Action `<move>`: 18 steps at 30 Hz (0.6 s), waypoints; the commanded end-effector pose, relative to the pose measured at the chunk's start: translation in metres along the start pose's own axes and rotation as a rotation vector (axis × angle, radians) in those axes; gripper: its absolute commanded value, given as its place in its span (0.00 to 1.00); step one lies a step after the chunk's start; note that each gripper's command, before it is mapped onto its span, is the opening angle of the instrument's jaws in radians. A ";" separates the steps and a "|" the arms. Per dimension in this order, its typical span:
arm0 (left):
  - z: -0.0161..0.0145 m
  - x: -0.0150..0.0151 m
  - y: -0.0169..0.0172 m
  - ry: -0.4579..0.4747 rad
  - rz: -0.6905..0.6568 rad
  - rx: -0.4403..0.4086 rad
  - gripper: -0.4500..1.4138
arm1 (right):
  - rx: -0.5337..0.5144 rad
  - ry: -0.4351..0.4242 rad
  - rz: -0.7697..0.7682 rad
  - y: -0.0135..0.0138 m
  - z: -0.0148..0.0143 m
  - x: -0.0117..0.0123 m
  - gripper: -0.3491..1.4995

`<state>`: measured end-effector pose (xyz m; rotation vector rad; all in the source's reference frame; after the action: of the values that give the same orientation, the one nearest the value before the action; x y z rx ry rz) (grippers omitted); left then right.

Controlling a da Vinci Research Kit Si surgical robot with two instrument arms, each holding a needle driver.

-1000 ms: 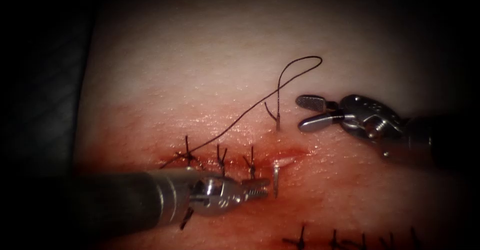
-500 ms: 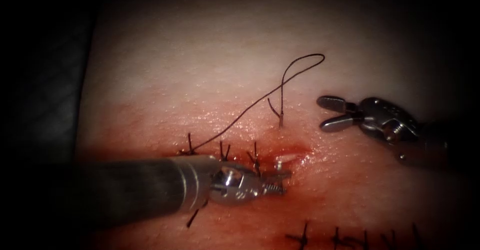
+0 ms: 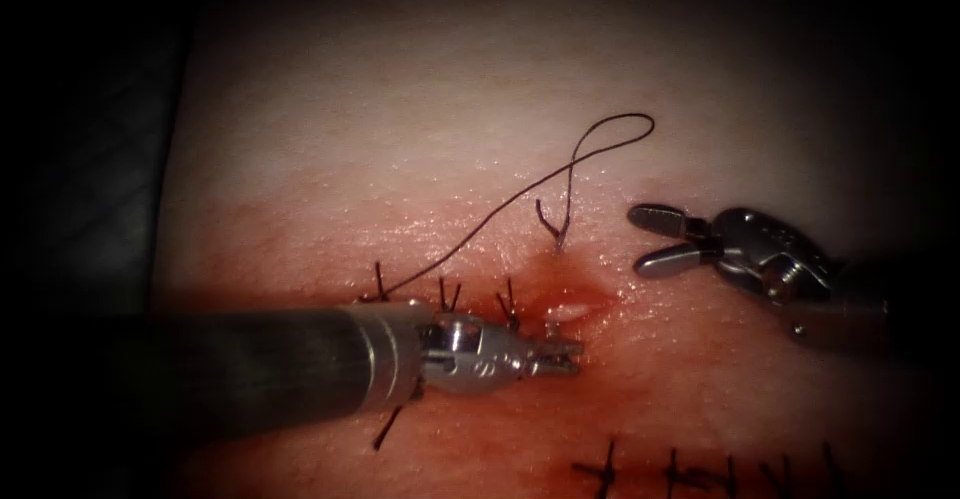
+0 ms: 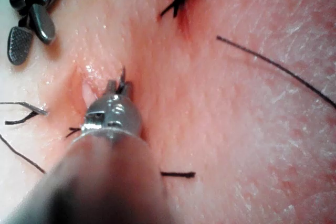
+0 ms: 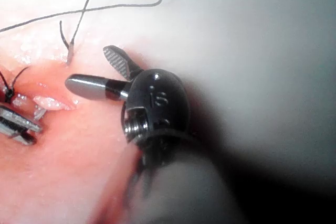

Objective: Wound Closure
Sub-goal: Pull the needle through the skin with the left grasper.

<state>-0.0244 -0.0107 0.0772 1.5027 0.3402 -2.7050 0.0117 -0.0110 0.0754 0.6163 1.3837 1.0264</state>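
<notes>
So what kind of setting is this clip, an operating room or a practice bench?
Most likely a suturing practice bench. The tissue is a pale slab with dark surroundings past its edge, it carries two rows of finished stitches, and the open right tool and left tool are robotic needle drivers.

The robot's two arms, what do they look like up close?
Each is a dark grey round shaft with a shiny silver metal wrist and two small ridged metal jaws. The left arm's tool has a silver collar on its shaft. The right arm's tool has a rounded wrist with a screw, stamped with a small mark.
</notes>
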 end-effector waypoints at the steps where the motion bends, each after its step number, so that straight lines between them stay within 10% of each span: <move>1: 0.0004 0.0003 -0.0004 0.016 -0.089 -0.012 0.00 | 0.002 0.006 0.008 0.0000 0.0008 -0.0005 0.72; 18: -0.0059 0.0117 -0.0020 0.486 -0.934 -0.446 0.00 | -0.005 0.020 0.118 -0.0014 0.0015 -0.0030 0.45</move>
<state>-0.0254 -0.0065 0.0639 2.1764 1.9561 -2.3405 0.0130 -0.0138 0.0753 0.6890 1.3721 1.1338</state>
